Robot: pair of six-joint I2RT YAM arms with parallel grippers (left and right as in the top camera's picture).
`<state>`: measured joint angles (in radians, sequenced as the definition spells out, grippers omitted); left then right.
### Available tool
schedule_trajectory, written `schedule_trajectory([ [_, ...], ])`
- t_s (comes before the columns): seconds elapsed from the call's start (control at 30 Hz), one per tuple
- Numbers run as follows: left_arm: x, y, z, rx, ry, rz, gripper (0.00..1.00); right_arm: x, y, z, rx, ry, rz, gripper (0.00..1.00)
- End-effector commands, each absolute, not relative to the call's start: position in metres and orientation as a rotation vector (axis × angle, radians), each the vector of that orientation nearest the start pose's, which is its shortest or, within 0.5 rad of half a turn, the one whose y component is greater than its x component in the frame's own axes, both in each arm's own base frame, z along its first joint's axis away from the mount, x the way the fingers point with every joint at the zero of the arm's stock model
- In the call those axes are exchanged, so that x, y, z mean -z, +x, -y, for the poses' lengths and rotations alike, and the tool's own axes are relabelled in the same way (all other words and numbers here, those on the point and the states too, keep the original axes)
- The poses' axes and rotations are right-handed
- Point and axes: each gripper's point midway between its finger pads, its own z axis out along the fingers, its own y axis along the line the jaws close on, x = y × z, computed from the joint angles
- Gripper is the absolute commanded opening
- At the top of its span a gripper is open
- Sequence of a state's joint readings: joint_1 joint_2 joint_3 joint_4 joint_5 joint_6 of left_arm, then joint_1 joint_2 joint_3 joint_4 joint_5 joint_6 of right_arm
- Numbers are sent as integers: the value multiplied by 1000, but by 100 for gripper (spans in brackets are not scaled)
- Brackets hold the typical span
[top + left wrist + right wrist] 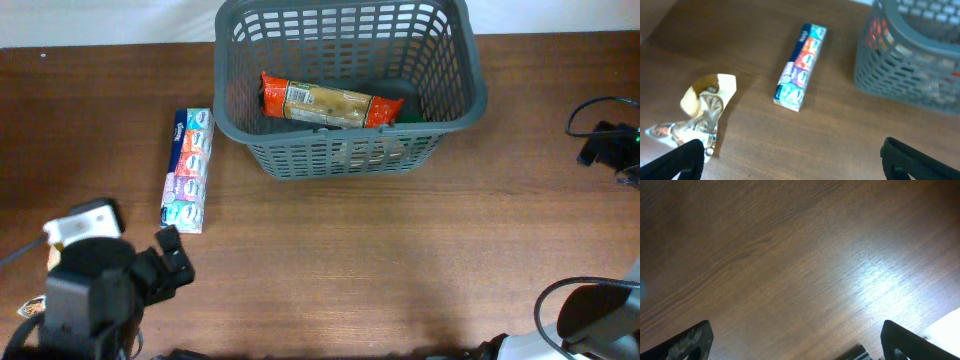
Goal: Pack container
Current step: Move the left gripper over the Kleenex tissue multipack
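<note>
The container [345,128], a dark grey slotted basket, stands at the table's far middle. An orange packet with a beige centre [330,103] lies inside it, next to something dark green [408,104]. A long colourful pack [188,170] lies flat on the table left of the basket; the left wrist view shows this pack [800,67] ahead and the container [905,65] at upper right. My left gripper [800,165] is open above bare wood, short of the pack, and appears at the near left as left gripper [172,258]. My right gripper [800,345] is open over bare table.
A crumpled clear and yellow wrapper [702,112] lies on the table just beside my left finger. Black cables and a device [605,140] sit at the right edge. The right arm's base [590,315] fills the near right corner.
</note>
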<state>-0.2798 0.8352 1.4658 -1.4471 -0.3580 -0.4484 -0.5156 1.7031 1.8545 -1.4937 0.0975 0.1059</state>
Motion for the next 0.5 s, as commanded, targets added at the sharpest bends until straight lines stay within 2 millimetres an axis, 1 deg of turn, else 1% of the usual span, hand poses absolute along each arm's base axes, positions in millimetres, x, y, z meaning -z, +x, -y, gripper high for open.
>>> schedule_trajectory([
  [0.0, -313, 197, 16, -42, -58, -2435, 100, -236, 288, 186, 233, 930, -2767, 99],
  [0.07, -301, 204, 31, 13, 74, -2503, 99, -236, 288, 186, 233, 930, -2767, 99],
  [0.1, -296, 208, 34, 29, 121, -2532, 99, -236, 288, 186, 233, 930, -2767, 99],
  [0.13, -292, 211, 34, 27, 130, -2553, 99, -236, 288, 186, 233, 931, -2767, 99],
  [0.2, -287, 220, 21, -9, 68, -2587, 99, -236, 288, 186, 233, 931, -2767, 99],
  [0.27, -289, 228, 3, -40, -40, -2592, 99, -236, 288, 186, 233, 931, -2767, 99],
  [0.33, -296, 234, -18, -67, -152, -2574, 99, -236, 288, 186, 233, 931, -2767, 99],
  [0.4, -307, 239, -35, -59, -205, -2538, 99, -236, 288, 186, 233, 930, -2767, 99],
  [0.47, -320, 248, -43, 36, -235, -2481, 99, -236, 288, 186, 233, 931, -2767, 99],
])
